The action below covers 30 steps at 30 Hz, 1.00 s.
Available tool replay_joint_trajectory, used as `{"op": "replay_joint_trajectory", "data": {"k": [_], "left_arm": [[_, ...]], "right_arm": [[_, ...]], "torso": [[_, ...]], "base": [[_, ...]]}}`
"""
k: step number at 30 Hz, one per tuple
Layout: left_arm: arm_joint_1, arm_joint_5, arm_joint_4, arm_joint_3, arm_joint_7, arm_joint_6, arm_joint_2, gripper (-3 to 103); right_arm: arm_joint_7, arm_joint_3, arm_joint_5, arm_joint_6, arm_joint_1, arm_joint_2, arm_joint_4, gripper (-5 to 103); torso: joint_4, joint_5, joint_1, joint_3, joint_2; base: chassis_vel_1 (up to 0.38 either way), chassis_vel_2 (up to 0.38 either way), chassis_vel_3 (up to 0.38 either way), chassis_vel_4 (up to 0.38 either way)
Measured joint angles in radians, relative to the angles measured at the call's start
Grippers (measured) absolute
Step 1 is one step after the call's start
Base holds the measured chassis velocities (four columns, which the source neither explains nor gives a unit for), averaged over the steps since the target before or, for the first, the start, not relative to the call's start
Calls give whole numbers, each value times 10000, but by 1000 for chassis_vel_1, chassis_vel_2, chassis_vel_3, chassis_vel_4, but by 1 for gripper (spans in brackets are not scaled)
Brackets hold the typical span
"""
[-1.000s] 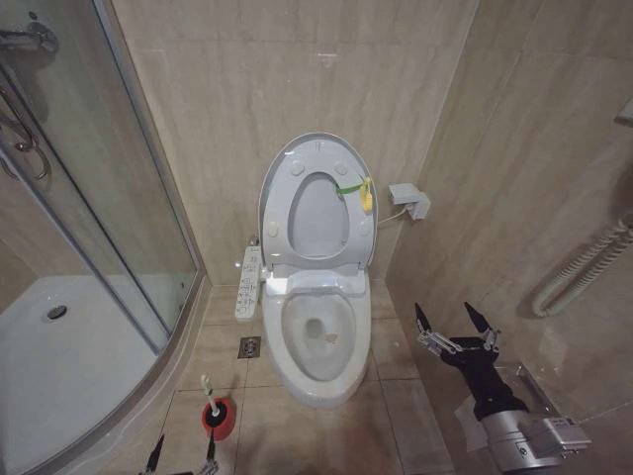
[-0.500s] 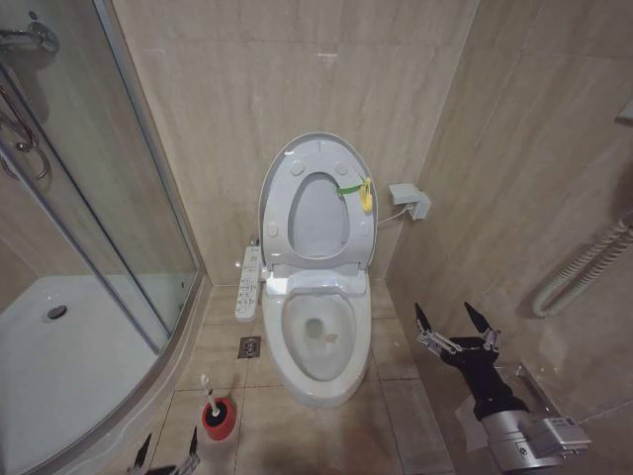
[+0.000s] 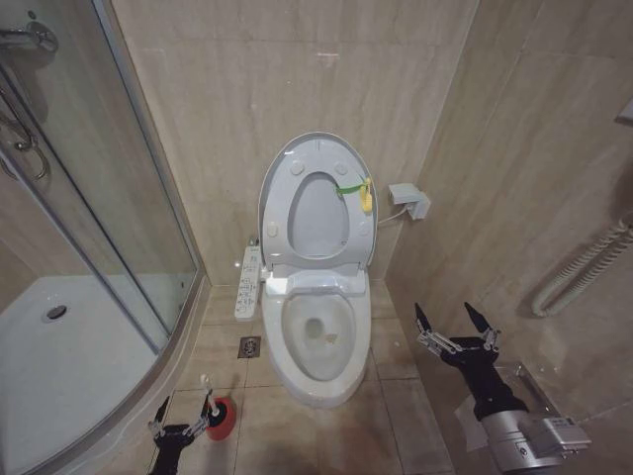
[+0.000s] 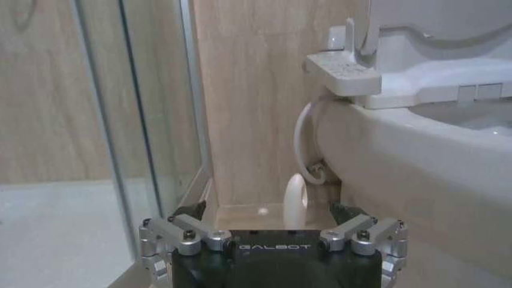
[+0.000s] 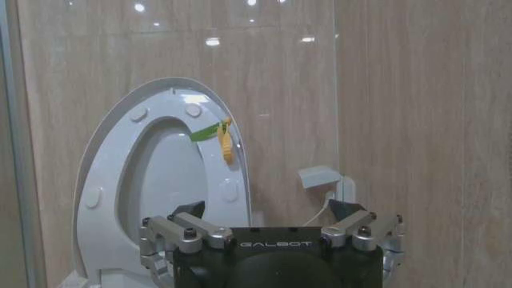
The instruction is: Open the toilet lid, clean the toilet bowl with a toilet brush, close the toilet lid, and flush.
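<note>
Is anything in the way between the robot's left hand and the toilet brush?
No, nothing visible. The left gripper is open just above the floor, with the toilet brush handle right by its fingers, standing in its red holder.

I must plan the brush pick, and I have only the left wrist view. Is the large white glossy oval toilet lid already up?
Observer: Yes, the toilet lid stands up against the wall.
Operator: Where does the brush stand?
Observer: The thin white toilet brush stands in a round red holder cup on the floor, on the robot's left of the white ceramic toilet bowl.
Operator: And the other arm?
Observer: The right gripper is open, held to the right of the bowl, near the side wall.
</note>
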Motion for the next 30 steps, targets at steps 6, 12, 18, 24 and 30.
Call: {"op": "replay_joint_trajectory", "data": {"k": [6, 12, 18, 24, 30], "left_arm": [[-406, -17, 241, 95, 64, 203, 176, 100], [-773, -23, 715, 227, 190, 220, 376, 100], [-1241, -25, 1483, 379, 407, 167, 572, 100], [-1563, -27, 1986, 473, 654, 59, 607, 100], [-1938, -39, 2467, 612, 897, -88, 541, 100]], "right_arm": [[0, 0, 0, 0, 0, 0, 0, 100], [0, 0, 0, 0, 0, 0, 0, 100], [0, 0, 0, 0, 0, 0, 0, 100], [0, 1, 0, 0, 0, 0, 0, 100], [0, 0, 0, 0, 0, 0, 0, 100]], "torso": [[1, 1, 0, 0, 0], [1, 0, 0, 0, 0], [0, 1, 0, 0, 0], [1, 1, 0, 0, 0], [0, 1, 0, 0, 0]], "base": [[0, 0, 0, 0], [0, 0, 0, 0], [0, 0, 0, 0], [0, 0, 0, 0], [0, 0, 0, 0]]}}
